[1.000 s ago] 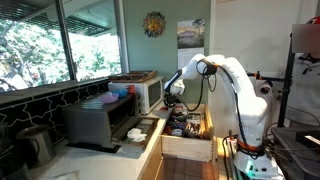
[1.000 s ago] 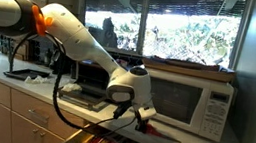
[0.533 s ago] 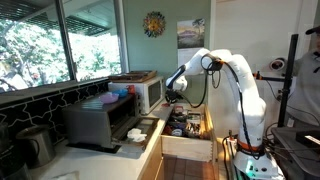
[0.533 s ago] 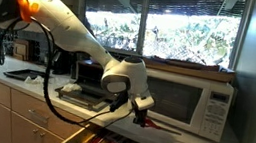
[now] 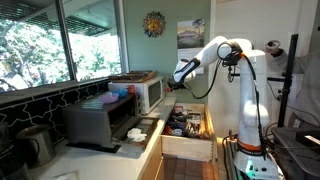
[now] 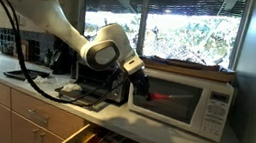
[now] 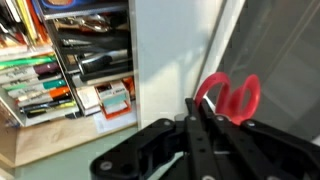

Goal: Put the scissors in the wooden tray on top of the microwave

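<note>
While clamped in the pincer (image 7: 200,118), hanging in front of the microwave (image 6: 195,111) door and below its top: scissors (image 7: 232,97), red handles jutting past the jaws in the wrist view, blades hidden inside the grip. Jaws drawn nearly together on them, nothing else held. Visible too in an exterior view as a red streak across the microwave's dark window, just off the glass; touching or not, cannot tell. Lower than the microwave, out from the desk (image 5: 100,160) edge: open drawer (image 5: 188,148) full of small stationery, well clear of any lift path.

Judged as mid-carry, not yet high enough. Next: rise straight up in front of the microwave before any move inward, so as to clear its upper front edge and the low near rim of the wooden tray (image 6: 195,64) lying on top of the microwave. Mind the handles, sticking out furthest and likely to catch first. Once above the rim, slide in over the tray's bare middle, come down close to the wood, and only then open the pincer, to avoid a bounce or a skid over the far rim toward the window (image 6: 184,34) behind the microwave
</note>
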Action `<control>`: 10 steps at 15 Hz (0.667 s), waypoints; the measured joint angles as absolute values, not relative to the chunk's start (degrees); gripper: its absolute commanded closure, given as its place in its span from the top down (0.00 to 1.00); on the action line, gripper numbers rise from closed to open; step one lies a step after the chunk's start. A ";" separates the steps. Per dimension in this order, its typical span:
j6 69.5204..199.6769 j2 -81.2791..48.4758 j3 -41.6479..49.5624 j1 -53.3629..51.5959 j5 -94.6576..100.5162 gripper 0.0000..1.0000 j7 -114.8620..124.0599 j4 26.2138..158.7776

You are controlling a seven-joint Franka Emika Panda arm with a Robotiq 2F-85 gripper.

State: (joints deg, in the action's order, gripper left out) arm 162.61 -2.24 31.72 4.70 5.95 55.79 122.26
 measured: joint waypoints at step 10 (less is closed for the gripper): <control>173.51 1.19 34.53 4.73 16.84 0.01 68.99 115.02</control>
State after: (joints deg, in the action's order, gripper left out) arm 173.51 1.19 34.53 4.73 16.84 68.99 115.02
